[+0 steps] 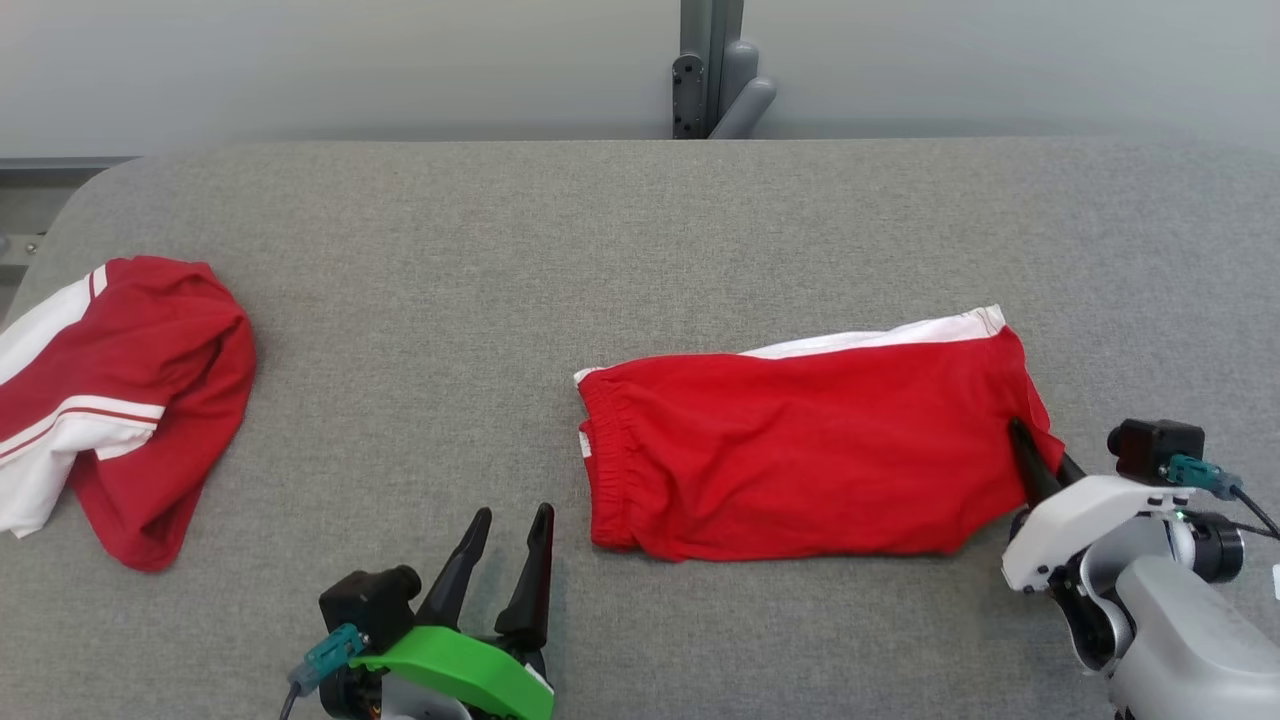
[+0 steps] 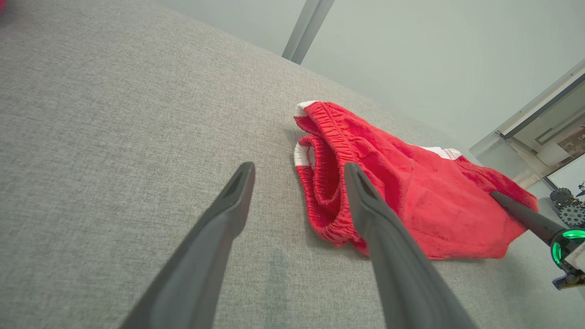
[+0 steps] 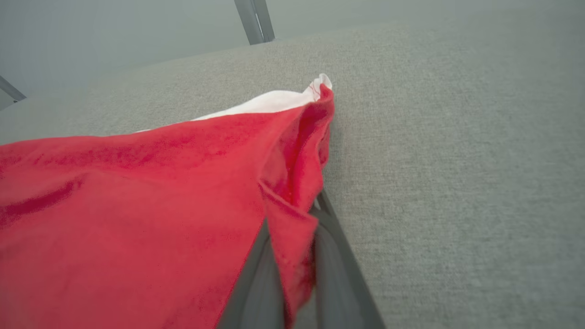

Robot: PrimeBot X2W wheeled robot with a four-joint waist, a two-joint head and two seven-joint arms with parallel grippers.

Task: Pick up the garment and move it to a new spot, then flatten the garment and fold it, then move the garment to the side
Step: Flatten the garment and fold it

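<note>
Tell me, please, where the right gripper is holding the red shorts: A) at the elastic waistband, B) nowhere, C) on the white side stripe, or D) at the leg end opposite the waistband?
D: the right gripper is shut on the red shorts at the edge farthest from the waistband, with red cloth pinched between its fingers.

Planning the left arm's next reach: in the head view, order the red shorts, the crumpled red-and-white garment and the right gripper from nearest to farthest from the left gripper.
From the left gripper:
1. red shorts, waistband end just to its right.
2. crumpled red-and-white garment, off to the far left.
3. right gripper, far right, shut on the shorts' hem.
</note>
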